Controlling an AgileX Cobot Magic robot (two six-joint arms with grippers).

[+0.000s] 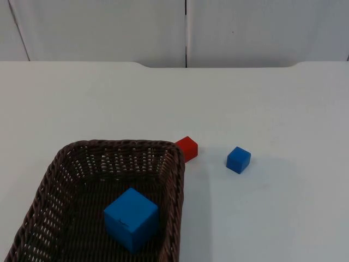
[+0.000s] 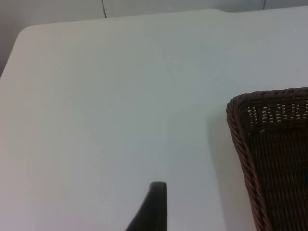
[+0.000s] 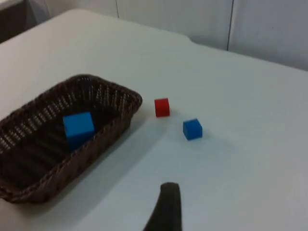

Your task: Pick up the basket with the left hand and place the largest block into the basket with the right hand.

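- Basket first: a dark brown woven wicker basket (image 1: 169,180), rectangular, rests on the white desk (image 1: 272,98) at the near left of the top view, its far right corner close to a small red cube (image 1: 187,148).
- Inside the basket sits a large blue cube (image 1: 131,218), the biggest of the three blocks, standing on the woven floor, nearer the right wall than the left.
- The small red cube lies on the desk just beside the basket's far right corner; whether it touches the rim I cannot tell.
- A small blue cube (image 1: 238,159) lies on the desk to the right of the red one, apart from it and from the basket.
- The left gripper (image 2: 153,207) hangs over bare desk beside the basket's corner; how its jaws stand I cannot tell.
- The right gripper (image 3: 166,207) hangs above the desk, looking onto the basket and both small cubes; the state of its jaws cannot be told either.
- A grey partition wall (image 1: 109,27) closes off the far edge of the desk.
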